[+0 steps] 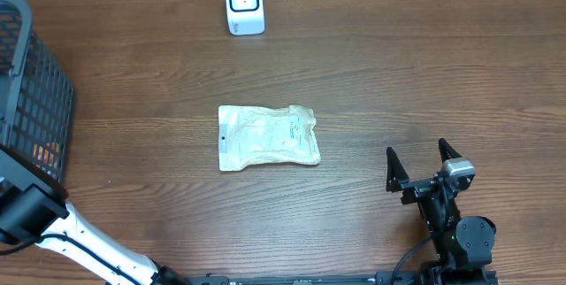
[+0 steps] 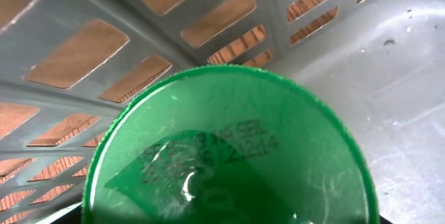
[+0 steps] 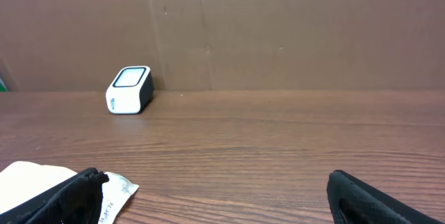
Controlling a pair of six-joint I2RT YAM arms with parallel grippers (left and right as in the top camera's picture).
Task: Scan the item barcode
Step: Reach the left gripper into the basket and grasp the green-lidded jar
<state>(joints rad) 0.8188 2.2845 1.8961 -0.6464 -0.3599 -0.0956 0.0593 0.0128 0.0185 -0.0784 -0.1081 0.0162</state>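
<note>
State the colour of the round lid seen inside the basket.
Green; the lid shows best in the left wrist view.

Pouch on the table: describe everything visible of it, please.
The pouch is a flat, whitish, crinkled packet, plastic-looking and roughly rectangular, with a sealed strip along its left edge, a wavy right edge and faint print on top. It lies flat near the middle of the wooden table, on the robot's side of the scanner and well apart from it. Only the table touches it.
</note>
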